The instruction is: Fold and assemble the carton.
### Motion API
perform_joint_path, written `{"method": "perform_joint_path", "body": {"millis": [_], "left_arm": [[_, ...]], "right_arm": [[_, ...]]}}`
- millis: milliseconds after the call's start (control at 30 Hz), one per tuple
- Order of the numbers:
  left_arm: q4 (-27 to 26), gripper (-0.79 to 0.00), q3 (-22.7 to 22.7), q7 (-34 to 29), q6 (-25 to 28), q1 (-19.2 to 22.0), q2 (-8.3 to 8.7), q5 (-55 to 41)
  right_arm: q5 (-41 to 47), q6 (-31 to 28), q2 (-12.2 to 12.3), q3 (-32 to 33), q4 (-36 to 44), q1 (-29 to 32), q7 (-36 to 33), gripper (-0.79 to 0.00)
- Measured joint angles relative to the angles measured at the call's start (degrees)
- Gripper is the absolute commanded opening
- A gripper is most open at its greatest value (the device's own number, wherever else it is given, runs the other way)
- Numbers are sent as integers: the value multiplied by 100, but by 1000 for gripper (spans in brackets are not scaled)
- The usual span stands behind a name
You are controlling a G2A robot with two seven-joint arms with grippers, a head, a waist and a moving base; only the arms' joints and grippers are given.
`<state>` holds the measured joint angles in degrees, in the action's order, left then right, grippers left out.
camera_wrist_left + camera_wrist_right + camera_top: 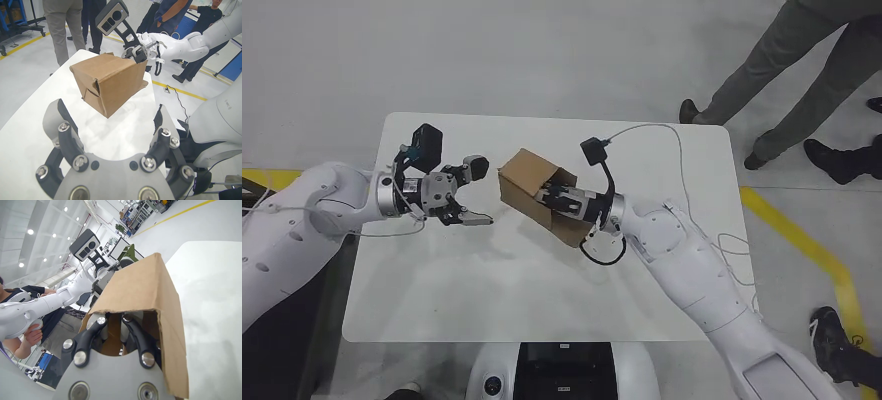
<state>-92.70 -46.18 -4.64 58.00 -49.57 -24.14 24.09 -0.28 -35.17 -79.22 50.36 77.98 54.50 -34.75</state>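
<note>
A brown cardboard carton point(537, 194) is held tilted above the white table point(542, 290), near its middle. My right gripper point(564, 200) reaches into the carton's open end and is shut on one wall or flap of the carton point(140, 298). In the left wrist view the carton point(109, 83) hangs above the table with its folded end torn at one corner, and the right gripper point(136, 55) grips its far edge. My left gripper point(470, 192) stands open just left of the carton, a small gap away, with nothing between its fingers point(62, 115).
People's legs and shoes stand on the floor beyond the table's far right corner point(782, 90). A cable point(722, 240) trails along the right arm over the table's right edge. Bare table lies in front of and behind the carton.
</note>
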Motion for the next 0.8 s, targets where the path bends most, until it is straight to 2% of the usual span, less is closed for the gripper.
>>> {"method": "perform_joint_path", "body": {"millis": [133, 200, 467, 800], "left_arm": [[92, 0, -41, 5, 0, 45, -23, -1], [189, 0, -91, 34, 0, 77, -30, 4], [189, 0, -195, -100, 0, 76, -1, -20], [-110, 0, -204, -345, 0, -62, 91, -814]], "right_arm": [[14, -84, -25, -62, -2, -20, 47, -742], [-45, -186, -34, -85, 14, -16, 98, -785], [-519, -594, -34, -157, 161, 34, 178, -785], [-467, -1157, -38, -117, 98, -48, 267, -785]]}}
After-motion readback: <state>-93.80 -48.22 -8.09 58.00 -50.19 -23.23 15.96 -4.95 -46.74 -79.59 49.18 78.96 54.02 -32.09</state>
